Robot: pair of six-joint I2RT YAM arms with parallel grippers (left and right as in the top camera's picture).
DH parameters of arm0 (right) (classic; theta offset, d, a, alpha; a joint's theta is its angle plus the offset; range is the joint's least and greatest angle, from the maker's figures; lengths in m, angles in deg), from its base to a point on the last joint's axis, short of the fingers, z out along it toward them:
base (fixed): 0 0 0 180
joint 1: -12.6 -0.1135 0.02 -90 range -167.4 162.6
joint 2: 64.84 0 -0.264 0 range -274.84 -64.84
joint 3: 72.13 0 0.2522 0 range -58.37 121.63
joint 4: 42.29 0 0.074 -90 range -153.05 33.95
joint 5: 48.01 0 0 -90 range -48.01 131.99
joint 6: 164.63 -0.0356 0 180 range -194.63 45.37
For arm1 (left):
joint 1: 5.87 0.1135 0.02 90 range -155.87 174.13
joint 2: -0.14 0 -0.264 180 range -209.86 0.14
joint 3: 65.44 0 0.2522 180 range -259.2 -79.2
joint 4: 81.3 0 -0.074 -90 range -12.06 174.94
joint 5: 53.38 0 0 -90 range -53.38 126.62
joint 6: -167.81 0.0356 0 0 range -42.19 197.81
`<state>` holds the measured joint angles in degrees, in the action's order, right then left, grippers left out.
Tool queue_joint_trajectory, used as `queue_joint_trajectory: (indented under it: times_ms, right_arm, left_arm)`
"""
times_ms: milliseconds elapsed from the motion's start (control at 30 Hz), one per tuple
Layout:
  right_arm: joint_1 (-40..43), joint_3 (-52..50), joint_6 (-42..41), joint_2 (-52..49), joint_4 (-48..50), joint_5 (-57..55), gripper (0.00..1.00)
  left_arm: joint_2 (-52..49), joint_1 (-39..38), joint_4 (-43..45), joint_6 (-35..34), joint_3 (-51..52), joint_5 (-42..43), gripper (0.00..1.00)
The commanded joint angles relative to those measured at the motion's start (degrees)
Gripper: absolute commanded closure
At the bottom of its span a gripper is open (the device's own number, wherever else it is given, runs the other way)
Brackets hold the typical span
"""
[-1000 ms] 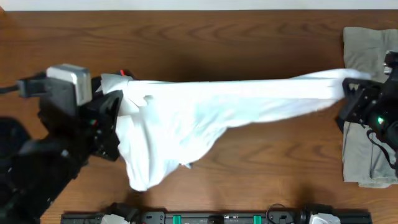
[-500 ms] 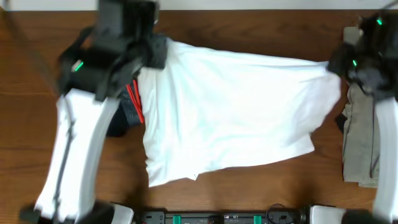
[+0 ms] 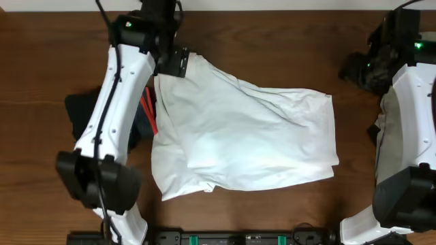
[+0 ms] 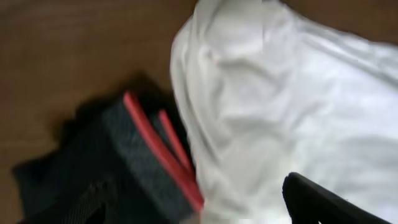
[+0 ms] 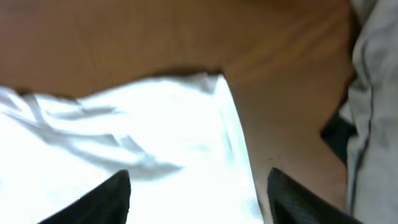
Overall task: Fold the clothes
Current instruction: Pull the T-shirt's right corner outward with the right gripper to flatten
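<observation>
The clothes lie on the wooden table. A large white T-shirt (image 3: 252, 136) is spread out in the middle, a bit rumpled. My left gripper (image 3: 176, 62) hovers open at its far left corner. In the left wrist view only one finger (image 4: 317, 202) shows clearly, above the white shirt (image 4: 280, 93). Black shorts (image 3: 139, 119) with red bands (image 4: 149, 146) poke out from under the shirt's left edge. My right gripper (image 3: 354, 68) is open just beyond the far right corner. Its fingers (image 5: 106, 199) stand wide apart over the shirt's edge (image 5: 205, 155) and hold nothing.
A khaki-grey garment (image 3: 390, 143) lies along the right edge of the table, partly under my right arm, and shows in the right wrist view (image 5: 373, 93). A dark rail with the arm bases (image 3: 238, 238) runs along the near edge.
Both arms lowered the stretched shirt and laid it flat. Both grippers, shut on its corners before, have opened and let go.
</observation>
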<state>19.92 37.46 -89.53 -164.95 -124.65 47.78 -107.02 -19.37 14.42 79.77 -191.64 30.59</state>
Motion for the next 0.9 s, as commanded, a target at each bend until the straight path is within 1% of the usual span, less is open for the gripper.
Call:
queue_joint_trajectory:
  times_ms: [0,100,167,200,233,267,300,333,367,400,467,500,700,800,867]
  right_arm:
    - [0.13,0.42,1.68,1.2,-2.64,0.48,0.3]
    - [0.09,-0.28,1.68,1.18,-3.06,0.5,0.34]
    - [-0.33,-1.99,1.68,1.09,-0.72,1.2,0.47]
    - [-0.79,-3.72,1.68,0.96,1.27,2.86,0.59]
    - [-1.38,-5.6,1.68,0.79,3.23,4.9,0.67]
    - [-1.97,-7.43,1.68,0.61,4.96,6.73,0.73]
    - [-2.69,-9.38,1.68,0.33,6.69,8.24,0.73]
    - [-3.78,-11.98,1.68,-0.09,8.9,9.31,0.65]
    - [-4.81,-14.19,1.66,-0.55,10.86,9.2,0.44]
    - [-5.64,-16.0,1.49,-0.98,12.57,9.05,0.37]
    - [-6.97,-19.19,0.24,-1.92,16.2,9.07,0.31]
    - [-7.52,-20.59,-0.52,-2.29,18.05,9.07,0.28]
    - [-9.44,-26.45,-5.44,-5.66,28.79,7.5,0.23]
    - [-9.53,-28.11,-7.93,-8.2,33.57,5.86,0.26]
    - [-9.44,-28.17,-9.4,-10.08,36.0,4.66,0.32]
  left_arm:
    - [3.89,-0.35,-3.65,-0.39,-0.98,-0.63,0.13]
    - [5.81,-0.35,-7.48,-2.58,-0.98,-0.63,0.14]
    - [7.32,-0.33,-9.57,-4.28,-0.98,-0.63,0.19]
    - [8.33,-0.35,-10.38,-4.96,-0.98,-0.61,0.22]
    - [9.22,-0.35,-10.78,-5.55,-0.98,-0.57,0.22]
    - [10.16,-0.35,-11.04,-5.84,-0.98,-0.31,0.24]
    - [11.28,-0.35,-11.23,-6.14,-0.98,0.44,0.24]
    - [12.72,-0.35,-11.43,-6.51,-0.98,1.42,0.25]
    - [14.34,-0.35,-11.61,-6.64,-0.98,2.4,0.24]
    - [15.72,-0.35,-11.74,-6.8,-0.98,2.8,0.24]
    - [18.78,-0.35,-11.91,-6.82,-0.98,2.84,0.23]
    - [20.24,-0.35,-11.98,-6.88,-0.98,2.82,0.2]
    - [26.49,-0.35,-12.17,-6.99,-0.98,2.82,0.17]
    - [28.15,-0.35,-12.57,-7.02,-0.98,2.82,0.17]
    - [28.72,-0.35,-12.96,-6.99,-0.98,2.82,0.17]
